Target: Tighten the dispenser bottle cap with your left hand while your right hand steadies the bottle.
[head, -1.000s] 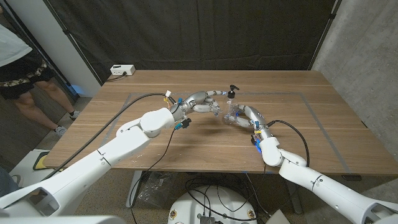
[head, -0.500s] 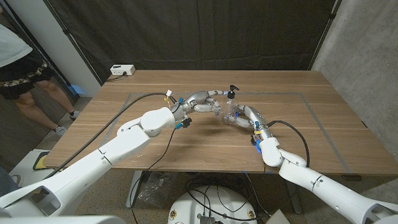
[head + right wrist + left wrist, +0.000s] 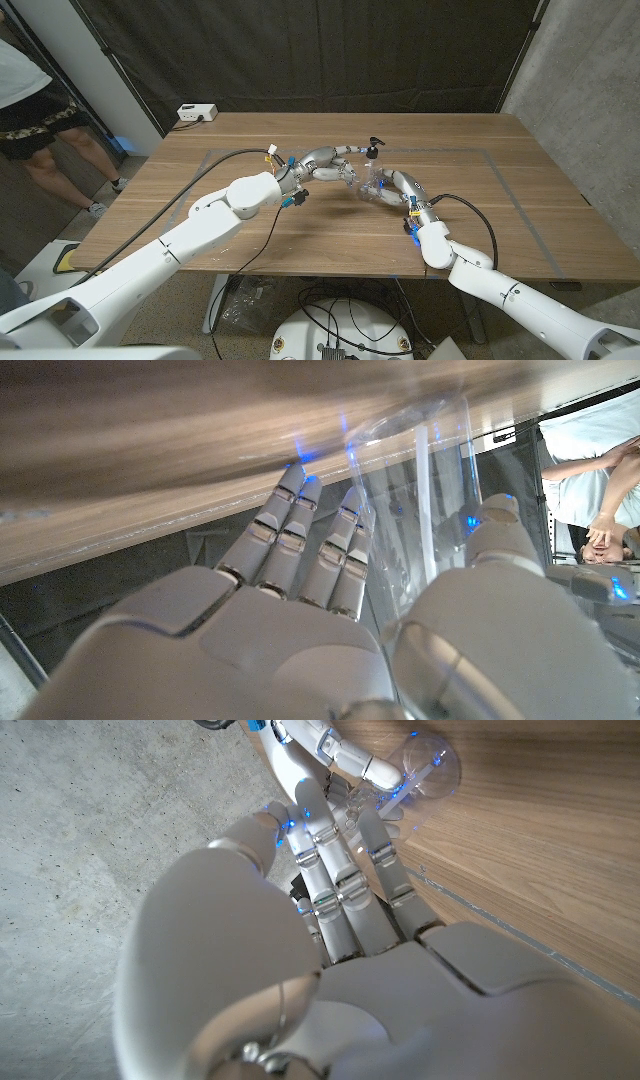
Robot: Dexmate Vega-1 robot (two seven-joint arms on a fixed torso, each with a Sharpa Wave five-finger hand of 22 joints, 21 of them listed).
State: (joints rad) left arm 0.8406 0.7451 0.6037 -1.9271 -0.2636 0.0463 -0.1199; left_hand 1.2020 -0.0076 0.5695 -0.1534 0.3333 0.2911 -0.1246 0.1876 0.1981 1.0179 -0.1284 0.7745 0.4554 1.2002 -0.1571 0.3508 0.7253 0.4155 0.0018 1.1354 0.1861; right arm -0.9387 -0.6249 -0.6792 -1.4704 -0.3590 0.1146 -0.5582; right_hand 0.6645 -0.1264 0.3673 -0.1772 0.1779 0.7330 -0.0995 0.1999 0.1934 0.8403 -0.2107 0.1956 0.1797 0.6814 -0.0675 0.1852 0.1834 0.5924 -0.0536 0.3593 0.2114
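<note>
Bottle (image 3: 372, 176) upright between right hand (image 3: 392, 186) fingers, left hand (image 3: 335, 166) at cap (image 3: 373, 148)

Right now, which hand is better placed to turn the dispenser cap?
Left. The left hand reaches the black pump cap at the bottle's top, while the right hand already wraps the clear bottle body, steadying it.

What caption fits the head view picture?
Right hand grips a clear dispenser bottle; left hand reaches its cap.
</note>
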